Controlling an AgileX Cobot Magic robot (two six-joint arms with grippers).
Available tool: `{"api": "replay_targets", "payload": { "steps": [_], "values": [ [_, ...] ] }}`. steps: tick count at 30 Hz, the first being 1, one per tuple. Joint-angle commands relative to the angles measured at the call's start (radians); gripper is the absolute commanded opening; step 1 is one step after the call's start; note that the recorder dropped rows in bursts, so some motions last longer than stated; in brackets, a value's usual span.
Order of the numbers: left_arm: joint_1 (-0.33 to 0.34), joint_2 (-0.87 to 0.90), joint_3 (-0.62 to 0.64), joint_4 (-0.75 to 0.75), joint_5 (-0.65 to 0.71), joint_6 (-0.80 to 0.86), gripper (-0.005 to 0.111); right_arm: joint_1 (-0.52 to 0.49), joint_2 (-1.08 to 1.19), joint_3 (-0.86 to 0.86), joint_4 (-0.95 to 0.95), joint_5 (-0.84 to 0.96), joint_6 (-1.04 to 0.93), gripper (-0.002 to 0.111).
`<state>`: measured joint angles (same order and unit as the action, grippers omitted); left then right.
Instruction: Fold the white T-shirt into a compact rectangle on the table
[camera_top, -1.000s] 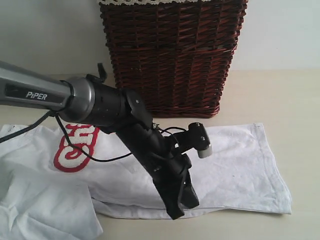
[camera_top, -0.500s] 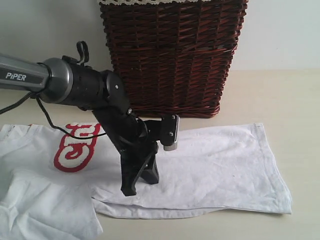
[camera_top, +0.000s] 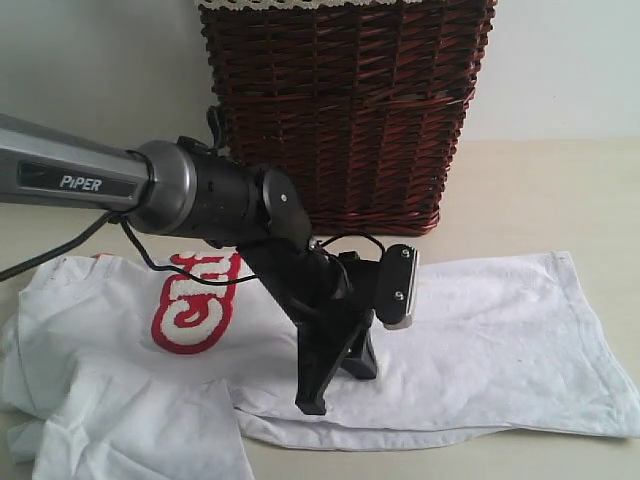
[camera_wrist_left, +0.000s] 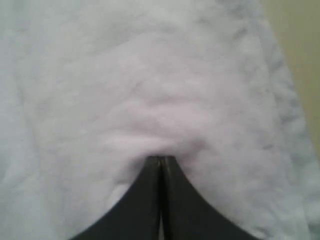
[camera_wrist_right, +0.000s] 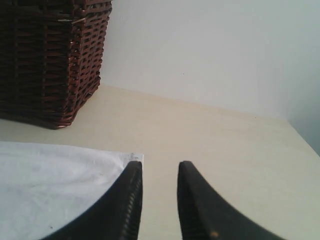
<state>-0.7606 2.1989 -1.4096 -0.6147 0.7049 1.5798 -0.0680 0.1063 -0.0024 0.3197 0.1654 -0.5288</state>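
The white T-shirt lies spread and rumpled on the table, its red-outlined letters showing at the left. My left gripper points down at the shirt's middle near its front edge. In the left wrist view the shirt fills the frame, and the left gripper is shut, its tips pressed into puckered cloth. My right gripper stands open with nothing between its fingers, high over the table beside a corner of the shirt. It does not show in the exterior view.
A dark brown wicker basket with white lace trim stands behind the shirt at the back of the table, against the pale wall. It also shows in the right wrist view as the basket. Bare table lies to the right of the shirt.
My left arm first swung left over the still shirt, then moved right; in that second move the whole shirt slid right with the shut tips.
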Motion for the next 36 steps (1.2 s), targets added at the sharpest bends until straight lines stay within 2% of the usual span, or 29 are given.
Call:
{"api": "replay_targets", "payload": {
  "steps": [1, 5, 8, 11, 14, 18, 19, 21, 24, 27, 30, 33, 36],
  "values": [
    [-0.029, 0.05, -0.032, -0.093, -0.008, 0.014, 0.0, -0.005, 0.0, 0.002, -0.002, -0.009, 0.001, 0.025],
    [-0.017, 0.037, -0.08, -0.287, -0.013, -0.037, 0.0, -0.005, 0.0, 0.002, -0.002, -0.009, 0.001, 0.025],
    [0.019, -0.012, -0.097, -0.327, -0.059, -0.136, 0.0, -0.005, 0.0, 0.002, -0.002, -0.009, 0.003, 0.025],
    [0.084, -0.091, -0.097, -0.332, -0.088, -0.173, 0.0, -0.005, 0.0, 0.002, -0.002, -0.009, 0.003, 0.025],
    [0.199, -0.178, -0.095, -0.297, 0.023, -0.205, 0.0, -0.005, 0.0, 0.002, -0.002, -0.009, 0.003, 0.025],
    [0.399, -0.272, -0.043, -0.253, 0.464, -0.181, 0.0, -0.005, 0.0, 0.002, -0.002, -0.009, 0.003, 0.025],
    [0.456, -0.285, -0.016, -0.238, 0.516, -0.156, 0.0, -0.005, 0.0, 0.002, -0.002, -0.009, 0.003, 0.025],
    [0.564, -0.321, 0.071, -0.204, 0.516, -0.124, 0.0, -0.005, 0.0, 0.002, -0.002, -0.009, 0.004, 0.025],
    [0.706, -0.356, 0.207, -0.185, 0.516, 0.054, 0.0, -0.005, 0.0, 0.002, -0.002, -0.009, 0.004, 0.025],
    [0.806, -0.378, 0.324, -0.14, 0.516, 0.192, 0.0, -0.005, 0.0, 0.002, -0.002, -0.009, 0.004, 0.025],
    [0.849, -0.414, 0.448, -0.071, 0.516, 0.334, 0.0, -0.005, 0.0, 0.002, -0.002, -0.009, 0.004, 0.025],
    [0.858, -0.493, 0.576, -0.034, 0.516, 0.519, 0.0, -0.005, 0.0, 0.002, -0.002, -0.009, 0.004, 0.025],
    [0.831, -0.61, 0.66, -0.044, 0.446, 0.519, 0.0, -0.005, 0.0, 0.002, -0.002, -0.009, 0.004, 0.025]
  ]
}}
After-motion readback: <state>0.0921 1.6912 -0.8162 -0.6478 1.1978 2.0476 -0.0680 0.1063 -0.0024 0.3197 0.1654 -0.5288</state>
